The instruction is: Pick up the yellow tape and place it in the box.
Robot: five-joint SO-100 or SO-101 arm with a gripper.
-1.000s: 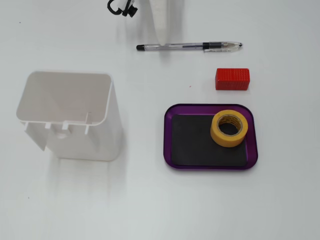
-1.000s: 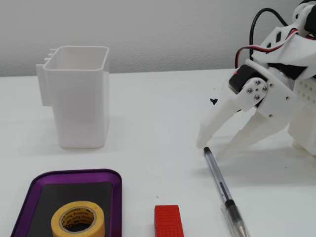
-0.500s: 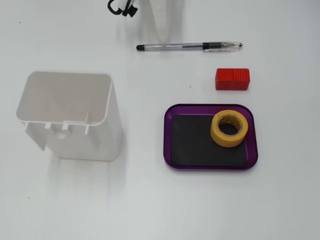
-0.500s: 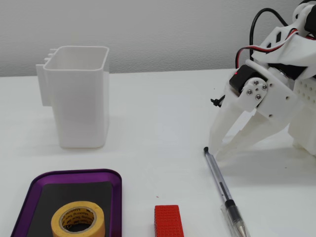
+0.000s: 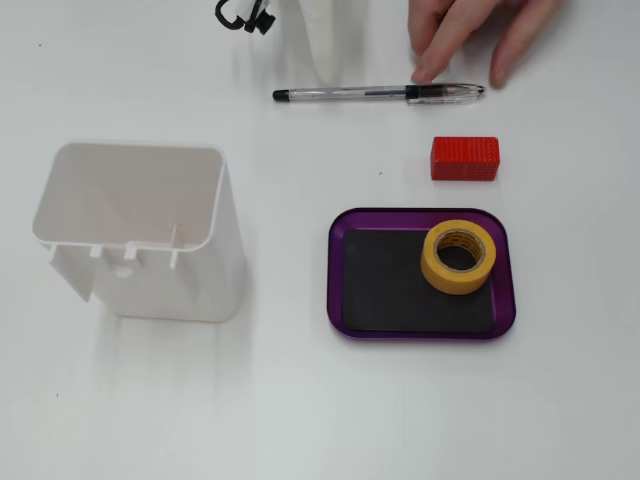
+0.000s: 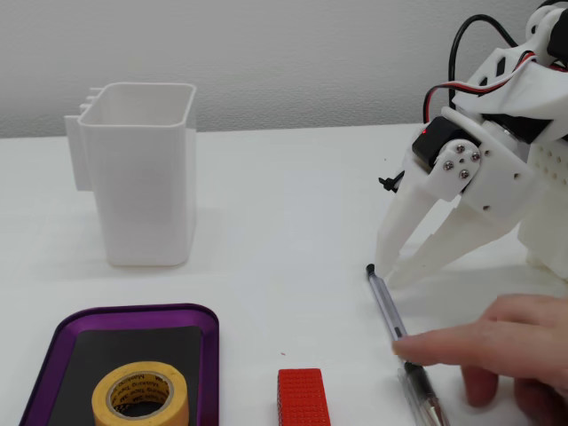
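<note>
In a fixed view, the yellow tape [image 5: 459, 257] lies flat inside the purple tray, not yet in the box. In a fixed view, the end effector [image 6: 390, 271] rests empty, fingers slightly apart, tips down near a pen [image 6: 398, 342] that a person's hand [image 6: 497, 351] touches.

The bench [image 5: 300, 400] is plain white. In a fixed view from above, a tall white tub [image 5: 140, 230] stands on its left side. To the right lies a purple tray. Just beyond the tray sits a little red block [image 5: 465, 158]. Farther off lies a pen [image 5: 375, 94], and a person's hand [image 5: 470, 35] touches it.
</note>
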